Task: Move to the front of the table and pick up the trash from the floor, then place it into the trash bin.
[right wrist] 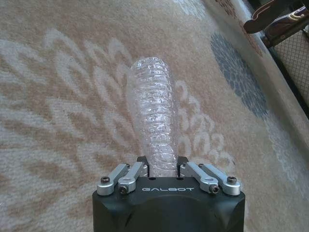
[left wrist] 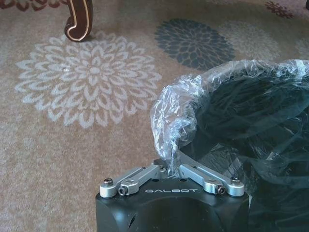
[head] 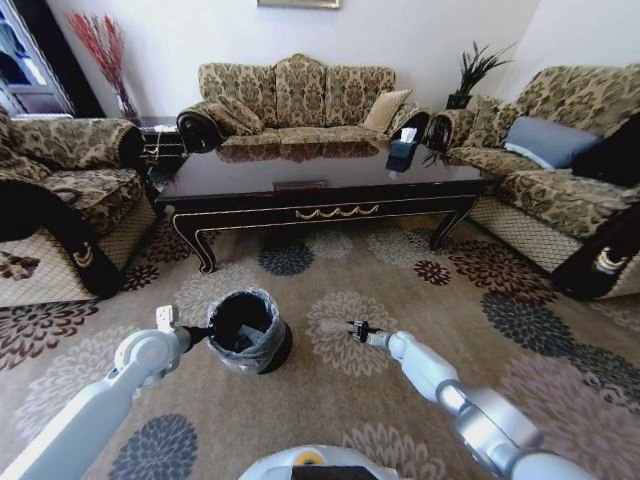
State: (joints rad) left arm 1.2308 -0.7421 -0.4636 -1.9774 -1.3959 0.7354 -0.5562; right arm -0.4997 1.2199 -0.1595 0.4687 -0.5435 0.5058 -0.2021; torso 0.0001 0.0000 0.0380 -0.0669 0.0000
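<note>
Two hands busy here, and both could slip up. From the head camera, the trash bin (head: 247, 330) sits on the carpet (head: 400, 400) in front of the coffee table (head: 320, 185). The left hand (head: 199, 334) is at the bin's left rim with its arm stretched low from the left. The right hand (head: 358, 331) is off to the bin's right, arm reaching out nearly level, holding a clear plastic bottle (head: 335, 326) that points toward the bin but isn't over it yet.

Left wrist camera: left hand (left wrist: 170, 166) looks pressed together on the crinkly liner bag (left wrist: 174, 116) at the bin (left wrist: 251, 135) rim. My guess is that bag is slippery, so a tug could peel the liner off the rim or tip the light bin.

Right wrist camera: right hand (right wrist: 162, 166) pinches the bottle (right wrist: 154, 116) at one end, the rest sticking far out over the carpet (right wrist: 58, 96). Gripped at the tip like that, it may swing or squirt out, or knock the bin rim and fall beside it.
</note>
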